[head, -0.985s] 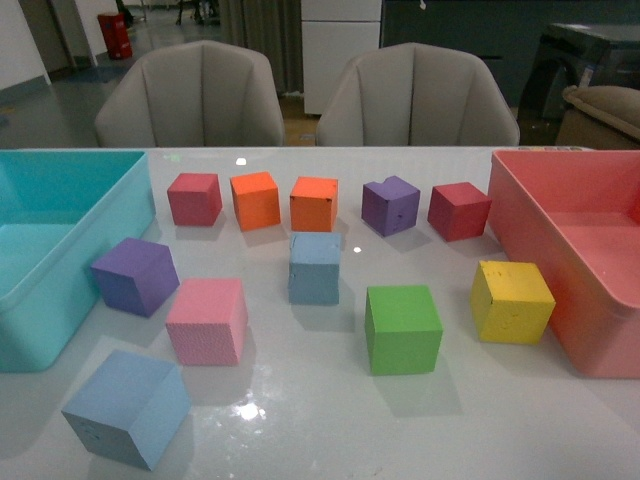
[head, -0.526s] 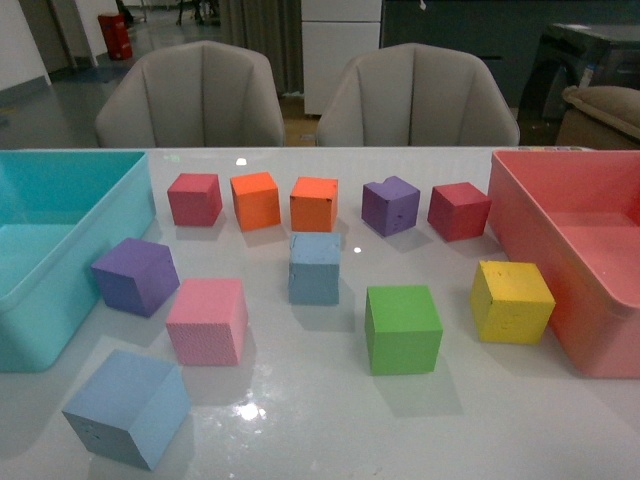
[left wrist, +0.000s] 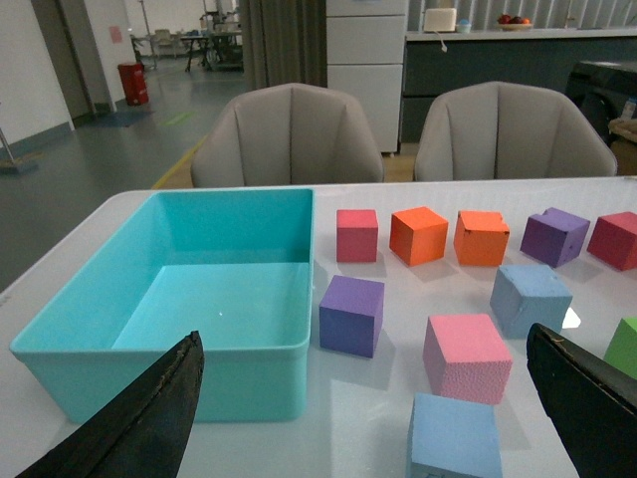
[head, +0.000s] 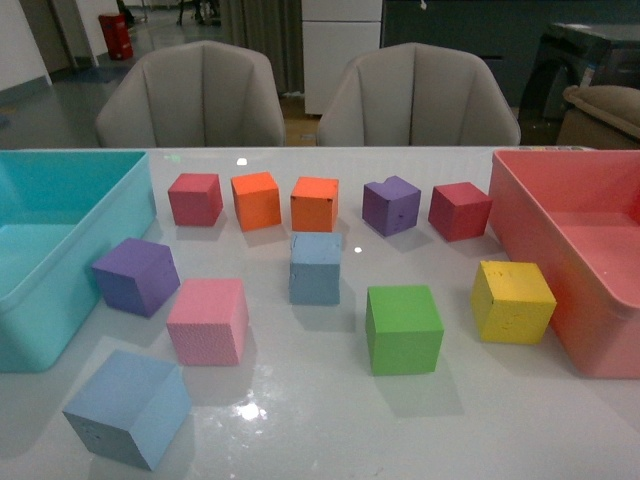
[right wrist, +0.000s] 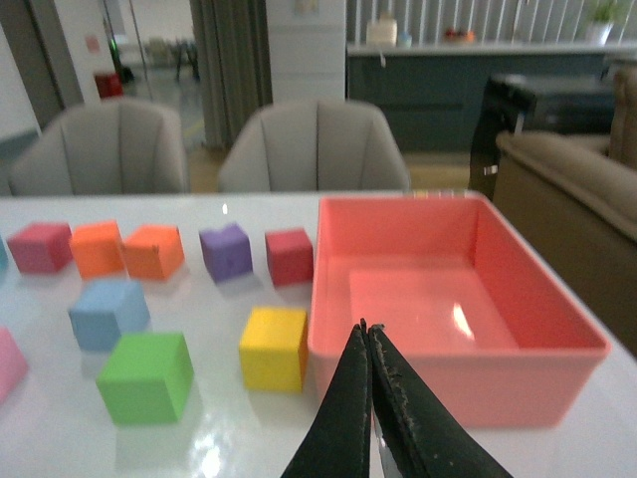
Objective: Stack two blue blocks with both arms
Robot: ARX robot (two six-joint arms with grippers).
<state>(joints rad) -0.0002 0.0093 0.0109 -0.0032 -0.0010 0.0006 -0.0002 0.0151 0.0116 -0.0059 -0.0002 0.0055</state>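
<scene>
Glossy white surface [head: 320, 430] carries 2 blue blocks [head: 315, 268] [head: 128, 407], apart, judged light, grainy foam, best gripped across opposite flat faces; left end effector [left wrist: 363, 339] wide, right end effector [right wrist: 367, 329] closed, empty.

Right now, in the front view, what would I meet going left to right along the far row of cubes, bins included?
teal bin → red cube → orange cube → second orange cube → purple cube → dark red cube → pink bin
</scene>
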